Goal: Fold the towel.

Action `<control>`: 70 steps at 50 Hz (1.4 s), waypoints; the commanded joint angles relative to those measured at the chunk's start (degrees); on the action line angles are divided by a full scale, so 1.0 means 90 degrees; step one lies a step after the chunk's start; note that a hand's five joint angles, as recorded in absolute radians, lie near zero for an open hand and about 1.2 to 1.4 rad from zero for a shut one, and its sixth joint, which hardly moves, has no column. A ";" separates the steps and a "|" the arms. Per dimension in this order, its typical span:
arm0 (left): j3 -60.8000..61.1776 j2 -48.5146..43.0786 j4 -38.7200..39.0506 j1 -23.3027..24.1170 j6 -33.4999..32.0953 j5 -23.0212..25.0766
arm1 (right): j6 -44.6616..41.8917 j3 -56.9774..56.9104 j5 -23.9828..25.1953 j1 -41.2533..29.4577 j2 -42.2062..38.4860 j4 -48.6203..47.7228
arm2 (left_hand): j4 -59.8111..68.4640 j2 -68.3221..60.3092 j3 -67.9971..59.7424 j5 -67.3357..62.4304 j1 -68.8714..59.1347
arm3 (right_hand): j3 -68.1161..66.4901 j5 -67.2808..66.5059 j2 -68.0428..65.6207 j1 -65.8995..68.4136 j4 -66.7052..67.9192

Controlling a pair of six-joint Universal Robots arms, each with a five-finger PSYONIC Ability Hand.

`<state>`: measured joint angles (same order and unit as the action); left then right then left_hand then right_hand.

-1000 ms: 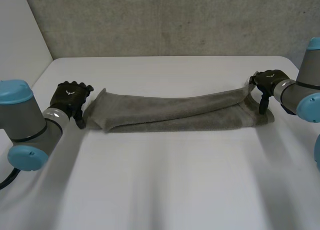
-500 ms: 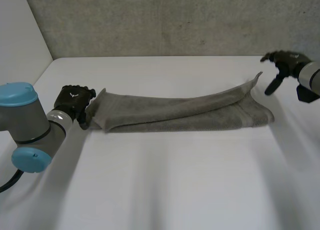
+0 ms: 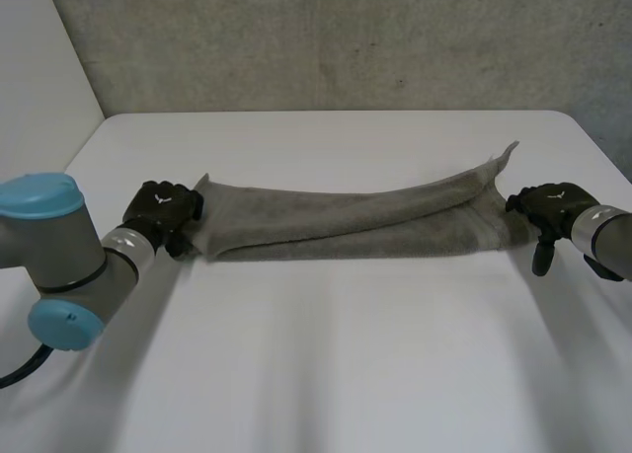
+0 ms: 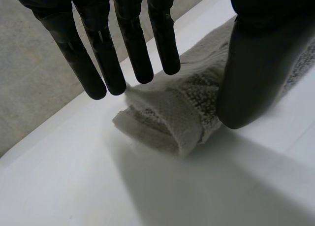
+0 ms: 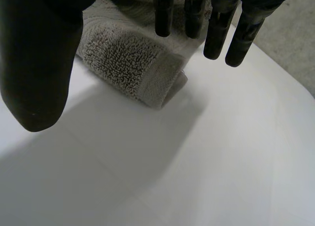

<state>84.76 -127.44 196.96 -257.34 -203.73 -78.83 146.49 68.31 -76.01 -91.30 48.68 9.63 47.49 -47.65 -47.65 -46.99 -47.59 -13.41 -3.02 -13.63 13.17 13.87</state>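
Towel, grey and doubled lengthwise into a long narrow band, lay across the white table, parallel to its far edge and reaching toward its left and right edges; a loose corner at the band's right end stood up; the left hand sat at the left end, fingers straight and spread above the cloth, thumb just beside it, gripping nothing; the right hand sat at the right end, fingers likewise straight, holding nothing; one hand at each end probably suited taking both ends for the next fold.
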 commanded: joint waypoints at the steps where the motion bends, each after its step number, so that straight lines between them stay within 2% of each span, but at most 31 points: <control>1: 0.0006 0.0000 0.0000 0.0117 0.0087 -0.0020 | 0.0061 0.0174 0.0047 -0.0021 -0.0096 -0.0591 | 0.0173 -0.0155 -0.0156 0.0882 -0.0162 | 0.0379 0.0335 0.0403 -0.0352 -0.0430; 10: -0.0043 -0.0078 0.0000 0.0107 0.0547 -0.0011 | 0.0022 0.0184 0.0047 -0.0060 -0.0350 -0.0846 | 0.0231 -0.0213 -0.0215 0.0824 -0.0221 | 0.0379 0.0335 0.0403 -0.0352 -0.0430; 11: -0.0053 -0.0097 0.0000 0.0107 0.0624 -0.0011 | 0.0022 0.0184 0.0047 -0.0060 -0.0370 -0.0865 | 0.0712 -0.0695 -0.0696 0.0343 -0.0702 | -0.0683 -0.0727 -0.0659 0.0709 0.0632; 12: -0.0053 -0.0098 0.0000 0.0107 0.0625 -0.0011 | 0.0022 0.0184 0.0047 -0.0060 -0.0370 -0.0865 | 0.0717 -0.0699 -0.0700 0.0338 -0.0707 | -0.0695 -0.0739 -0.0672 0.0722 0.0645; 14: -0.0053 -0.0098 0.0000 0.0117 0.0722 -0.0011 | 0.0022 0.0184 0.0037 -0.0051 -0.0399 -0.0953 | 0.2503 -0.2485 -0.2486 -0.1448 -0.2492 | -0.3801 -0.3845 -0.3777 0.3828 0.3750; 15: -0.0053 -0.0098 0.0000 0.0117 0.0723 -0.0011 | 0.0022 0.0184 0.0037 -0.0051 -0.0399 -0.0953 | 0.2511 -0.2494 -0.2495 -0.1456 -0.2501 | -0.3817 -0.3861 -0.3793 0.3844 0.3766; 16: -0.0053 -0.0088 0.0000 0.0117 0.0732 -0.0011 | 0.0022 0.0193 0.0037 -0.0051 -0.0390 -0.0972 | 0.3418 -0.3400 -0.3401 -0.2363 -0.3407 | -0.5426 -0.5470 -0.5403 0.5453 0.5376; 17: -0.0053 -0.0068 -0.0009 0.0107 0.0732 -0.0011 | 0.0022 0.0213 0.0037 -0.0051 -0.0341 -0.0973 | 0.3610 -0.3592 -0.3593 -0.2555 -0.3599 | -0.6645 -0.6689 -0.6622 0.6672 0.6595; 18: -0.0053 -0.0068 -0.0010 0.0107 0.0732 -0.0011 | 0.0022 0.0213 0.0037 -0.0051 -0.0341 -0.0973 | 0.3612 -0.3594 -0.3595 -0.2557 -0.3601 | -0.6658 -0.6702 -0.6634 0.6685 0.6607; 19: -0.0053 -0.0030 -0.0010 0.0107 0.0732 -0.0020 | 0.0032 0.0222 0.0056 -0.0051 -0.0292 -0.0953 | 0.3612 -0.3594 -0.3595 -0.2557 -0.3601 | -0.7391 -0.7435 -0.7367 0.7418 0.7341; 21: -0.0053 0.0009 -0.0039 0.0107 0.0742 -0.0020 | 0.0061 0.0262 0.0076 -0.0041 -0.0214 -0.0943 | 0.3612 -0.3594 -0.3595 -0.2557 -0.3601 | -0.7399 -0.7443 -0.7375 0.7426 0.7348; 34: 0.0543 0.1465 -0.0137 -0.0176 0.0781 -0.0030 | 0.0042 0.1219 0.0545 -0.0002 0.1573 -0.0836 | 0.3612 -0.3594 -0.3595 -0.2557 -0.3601 | -0.7399 -0.7443 -0.7375 0.7426 0.7348; 37: 0.0875 0.1914 -0.0195 -0.0293 0.0889 -0.0020 | -0.0046 0.1375 0.0662 0.0018 0.1935 -0.0474 | 0.3612 -0.3594 -0.3595 -0.2557 -0.3601 | -0.7399 -0.7443 -0.7375 0.7426 0.7348; 39: 0.1234 0.2157 -0.0205 -0.0293 0.0966 -0.0011 | -0.0502 0.1511 0.0759 0.0047 0.2052 0.0264 | 0.3612 -0.3594 -0.3595 -0.2557 -0.3601 | -0.7399 -0.7443 -0.7375 0.7426 0.7348; 42: 0.1432 0.2197 -0.0215 -0.0293 0.0967 -0.0001 | -0.0984 0.1609 0.0779 0.0125 0.2052 0.0639 | 0.3612 -0.3594 -0.3595 -0.2557 -0.3601 | -0.7399 -0.7443 -0.7375 0.7426 0.7348; 44: 0.1830 0.2217 -0.0215 -0.0303 0.0928 0.0009 | -0.2121 0.1988 0.0721 0.0358 0.2101 0.1125 | 0.3612 -0.3594 -0.3595 -0.2557 -0.3601 | -0.7399 -0.7443 -0.7375 0.7426 0.7348; 45: 0.1832 0.2217 -0.0215 -0.0303 0.0928 0.0009 | -0.2126 0.1990 0.0720 0.0360 0.2101 0.1127 | 0.3612 -0.3594 -0.3595 -0.2557 -0.3601 | -0.7399 -0.7443 -0.7375 0.7426 0.7348; 47: 0.2153 0.2217 -0.0224 -0.0361 0.0908 0.0009 | -0.3060 0.2360 0.0623 0.0544 0.2101 0.1477 | 0.3612 -0.3594 -0.3595 -0.2557 -0.3601 | -0.7399 -0.7443 -0.7375 0.7426 0.7348; 48: 0.2154 0.2217 -0.0224 -0.0362 0.0908 0.0009 | -0.3064 0.2361 0.0623 0.0545 0.2101 0.1479 | 0.3612 -0.3594 -0.3595 -0.2557 -0.3601 | -0.7399 -0.7443 -0.7375 0.7426 0.7348; 50: 0.2426 0.2227 -0.0273 -0.0459 0.0898 0.0009 | -0.3686 0.2604 0.0593 0.0720 0.2101 0.1712 | 0.3612 -0.3594 -0.3595 -0.2557 -0.3601 | -0.7399 -0.7443 -0.7375 0.7426 0.7348; 56: 0.2662 0.2617 -0.0605 -0.0557 0.0908 0.0019 | -0.3757 0.2527 0.0838 0.1131 0.2257 0.1879 | 0.3612 -0.3594 -0.3595 -0.2557 -0.3601 | -0.7399 -0.7443 -0.7375 0.7426 0.7348; 59: 0.2682 0.2920 -0.0869 -0.0615 0.0918 0.0058 | -0.3601 0.2361 0.1072 0.1229 0.2677 0.1947 | 0.3612 -0.3594 -0.3595 -0.2557 -0.3601 | -0.7399 -0.7443 -0.7375 0.7426 0.7348; 60: 0.2682 0.3065 -0.0975 -0.0625 0.0918 0.0125 | -0.3466 0.2284 0.1217 0.1238 0.2812 0.2025 | 0.3612 -0.3594 -0.3595 -0.2557 -0.3601 | -0.6424 -0.6468 -0.6401 0.6451 0.6374; 61: 0.2672 0.3202 -0.1073 -0.0625 0.0908 0.0223 | -0.3348 0.2225 0.1363 0.1248 0.2852 0.2103 | 0.3226 -0.3208 -0.3209 -0.2170 -0.3215 | -0.3473 -0.3517 -0.3449 0.3500 0.3422; 62: 0.2672 0.3203 -0.1074 -0.0625 0.0908 0.0224 | -0.3347 0.2225 0.1365 0.1248 0.2853 0.2104 | 0.3222 -0.3204 -0.3205 -0.2167 -0.3211 | -0.3443 -0.3487 -0.3419 0.3470 0.3393; 63: 0.2653 0.3319 -0.1142 -0.0625 0.0898 0.0320 | -0.3270 0.2147 0.1529 0.1277 0.2853 0.2171 | 0.1149 -0.1132 -0.1133 -0.0094 -0.1139 | 0.0379 0.0335 0.0403 -0.0352 -0.0430; 64: 0.2604 0.3407 -0.1191 -0.0625 0.0898 0.0437 | -0.3221 0.2040 0.1705 0.1278 0.2853 0.2230 | -0.2017 0.2035 0.2034 0.3072 0.2028 | 0.0379 0.0335 0.0403 -0.0352 -0.0430; 65: 0.2604 0.3408 -0.1191 -0.0625 0.0898 0.0439 | -0.3220 0.2039 0.1707 0.1278 0.2853 0.2231 | -0.2049 0.2067 0.2066 0.3104 0.2060 | 0.0379 0.0335 0.0403 -0.0352 -0.0430; 66: 0.2546 0.3457 -0.1220 -0.0625 0.0889 0.0516 | -0.3162 0.1894 0.1813 0.1297 0.2882 0.2250 | -0.4166 0.4184 0.4183 0.5221 0.4177 | 0.0379 0.0335 0.0403 -0.0352 -0.0430; 70: 0.2184 0.3389 -0.1162 -0.0645 0.0908 0.0575 | -0.2449 0.1297 0.1853 0.1199 0.2726 0.2240 | -0.4086 0.4104 0.4103 0.5141 0.4097 | 0.0379 0.0335 0.0403 -0.0352 -0.0430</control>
<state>107.66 -96.78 186.31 -263.06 -195.63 -74.79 118.31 85.48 -60.58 -79.72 74.43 29.61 18.62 -19.66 -20.11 -19.21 -18.22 -13.64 -3.14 -13.72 13.56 14.09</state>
